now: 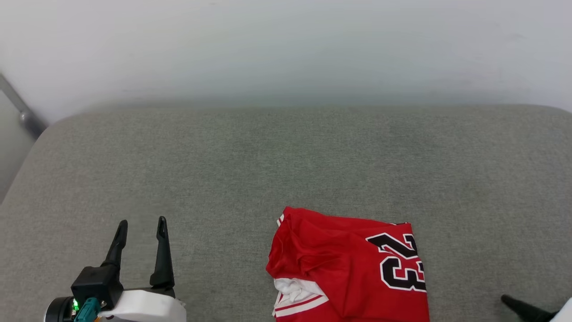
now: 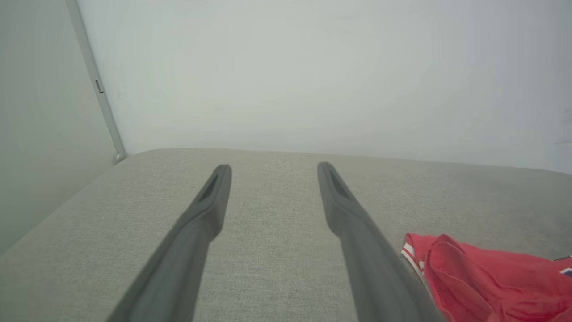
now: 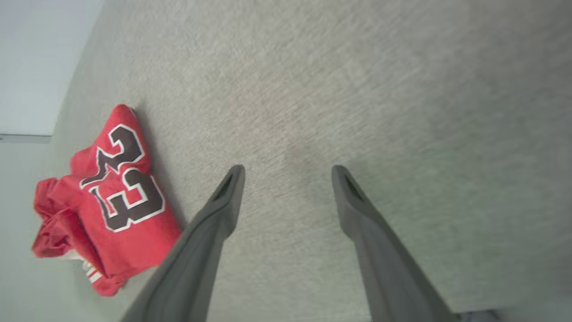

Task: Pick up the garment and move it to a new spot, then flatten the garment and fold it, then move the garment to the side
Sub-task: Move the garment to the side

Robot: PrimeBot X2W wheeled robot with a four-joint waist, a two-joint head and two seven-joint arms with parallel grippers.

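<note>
The garment (image 1: 348, 268) lies on the grey cushion (image 1: 286, 170) near its front edge, right of centre in the head view, as a compact, rumpled bundle; the number print faces up on its right part, and a white sleeve with striped trim pokes out at the near left corner. This fits two stages alike: a heap waiting to be taken up, or a rough fold already set down to the side; the pictures do not settle which. Either way, I judge that care turns on the cloth itself; it is soft and layered, so any contact should take all layers at an edge together, not the top one alone, and the fingers should stay clear of the loose sleeve lest they drag the bundle open.

The left gripper (image 1: 142, 221) hovers well above bare cushion, well left of the garment, fingers pointing toward the wall (image 1: 286, 44); its jaws stand wide apart and hold nothing. The right gripper (image 3: 288, 170) sits to the garment's right, angled down at bare cushion; its jaws too are spread wide and empty.
</note>
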